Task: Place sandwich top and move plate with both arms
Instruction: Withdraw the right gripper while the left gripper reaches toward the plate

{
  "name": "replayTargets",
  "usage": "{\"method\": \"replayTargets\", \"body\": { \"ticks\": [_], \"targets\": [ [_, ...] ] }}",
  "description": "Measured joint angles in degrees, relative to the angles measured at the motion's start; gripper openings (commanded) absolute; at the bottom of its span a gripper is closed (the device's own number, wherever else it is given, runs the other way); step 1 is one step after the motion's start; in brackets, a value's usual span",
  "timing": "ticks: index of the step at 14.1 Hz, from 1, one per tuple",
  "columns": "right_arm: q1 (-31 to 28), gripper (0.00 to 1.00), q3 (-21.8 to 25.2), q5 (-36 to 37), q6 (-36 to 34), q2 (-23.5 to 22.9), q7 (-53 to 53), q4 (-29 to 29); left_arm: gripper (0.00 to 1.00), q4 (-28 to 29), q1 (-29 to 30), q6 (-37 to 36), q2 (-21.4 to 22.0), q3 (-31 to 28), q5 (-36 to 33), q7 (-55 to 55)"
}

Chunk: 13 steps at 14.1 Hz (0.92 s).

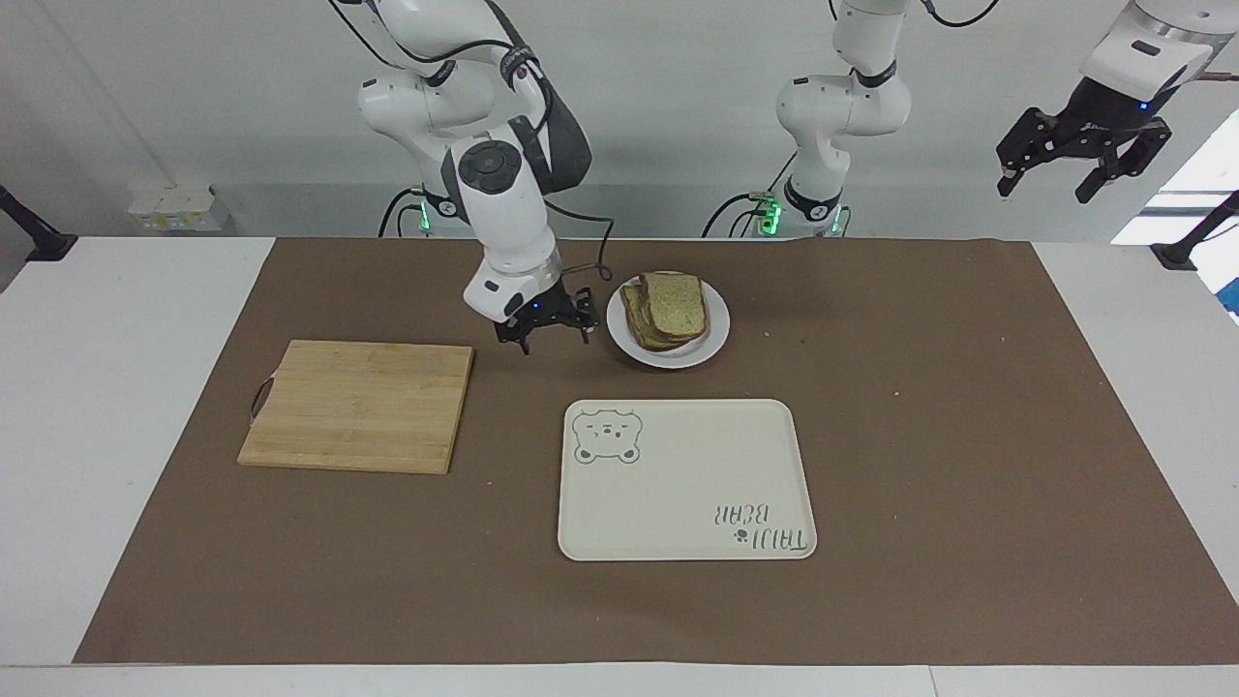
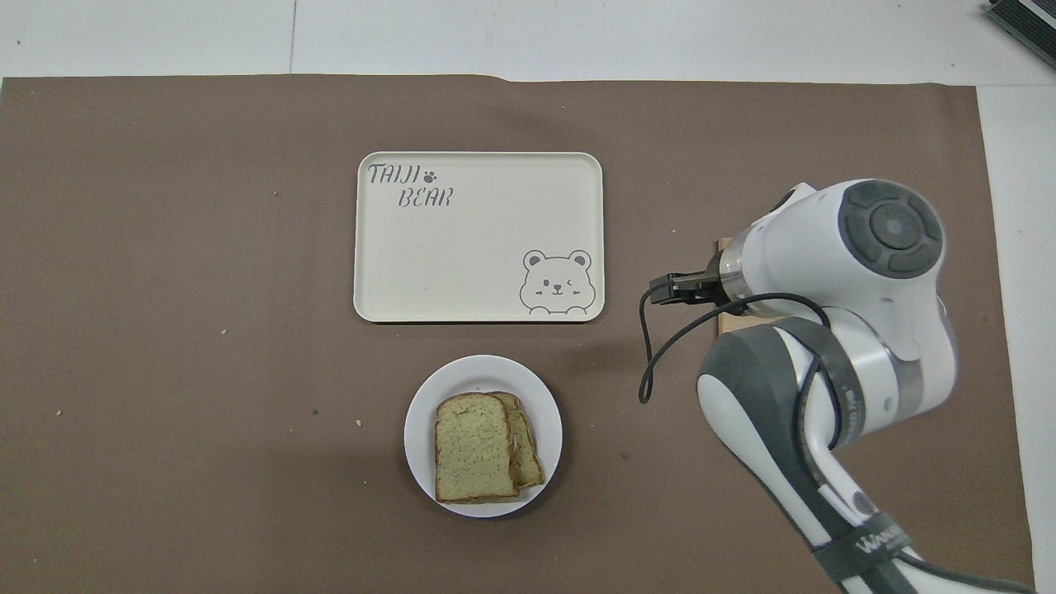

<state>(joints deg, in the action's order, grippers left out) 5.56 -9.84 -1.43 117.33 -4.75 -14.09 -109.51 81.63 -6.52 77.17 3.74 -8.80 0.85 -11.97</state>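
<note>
The sandwich top (image 1: 675,302) (image 2: 469,445), a pale speckled slice with a darker crust, lies on top of the bread stack on the small white plate (image 1: 678,359) (image 2: 483,371). My right gripper (image 1: 552,329) hangs open and empty well above the brown mat, beside the plate and between it and the cutting board. In the overhead view the right arm's wrist (image 2: 833,256) covers only part of that gripper. My left gripper (image 1: 1082,165) waits open and empty, high in the air past the left arm's end of the mat.
A cream tray with a bear drawing (image 1: 678,484) (image 2: 462,247) lies farther from the robots than the plate. A bamboo cutting board (image 1: 358,405) sits toward the right arm's end. Small crumbs dot the brown mat (image 1: 968,436).
</note>
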Motion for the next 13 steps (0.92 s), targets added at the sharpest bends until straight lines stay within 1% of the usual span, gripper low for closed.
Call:
{"method": "replayTargets", "body": {
  "ticks": [4,6,8,11,13],
  "targets": [
    [-4.52,1.0,0.05,0.28,-0.35,2.17,0.01,1.82,1.0,1.97,-0.04,0.05,0.13,0.18,5.39,0.0],
    [-5.59,1.0,0.12,0.28,-1.58,3.95,0.01,2.61,1.0,5.52,-0.07,1.56,0.65,0.34,9.13,0.0],
    [-6.12,1.0,0.47,0.32,-4.14,5.28,0.01,4.21,1.0,12.12,-0.79,6.38,2.24,0.54,12.42,0.0],
    [-8.51,1.0,1.01,0.37,-10.19,6.13,0.01,8.48,1.0,25.39,-3.51,16.36,5.12,1.03,17.68,0.01],
    [-10.4,1.0,1.28,0.38,-14.6,6.51,0.01,11.03,1.0,32.99,-5.36,22.41,6.2,1.16,21.14,0.0]
  ]
}}
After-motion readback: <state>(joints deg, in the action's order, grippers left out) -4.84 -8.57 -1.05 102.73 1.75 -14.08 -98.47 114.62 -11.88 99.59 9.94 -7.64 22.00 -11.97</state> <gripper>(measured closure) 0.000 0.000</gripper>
